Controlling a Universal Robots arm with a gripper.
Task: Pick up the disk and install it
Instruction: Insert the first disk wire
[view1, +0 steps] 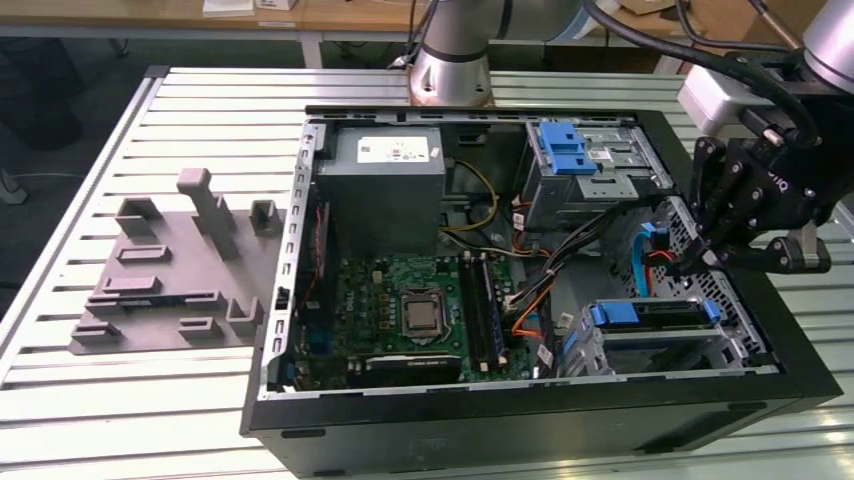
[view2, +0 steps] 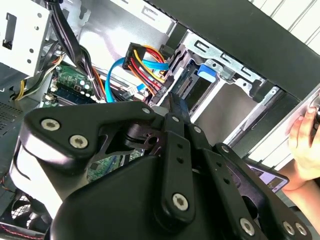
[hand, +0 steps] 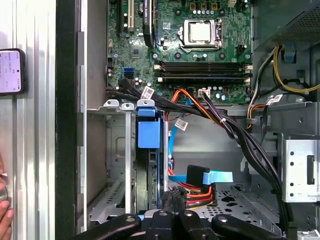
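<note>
Open computer case (view1: 534, 420) beside a grey moulded tray (view1: 174, 270).

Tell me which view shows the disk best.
The first wrist view: the disk stands edge-on in its slot, blue bracket clear. The exterior view shows its blue end; in the second wrist view, the gripper hides most of it.

slatted metal table (view1: 80, 395); wooden benches (view1: 334, 14) behind.

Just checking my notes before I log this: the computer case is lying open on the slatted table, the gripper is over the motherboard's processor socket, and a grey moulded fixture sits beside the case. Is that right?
Not quite. In the exterior view the gripper is not over the processor socket; it is at the drive bay side of the case, above the blue-latched drive cage. The rest stands: the case lies open on the slatted table, with the grey moulded fixture beside it.
</note>
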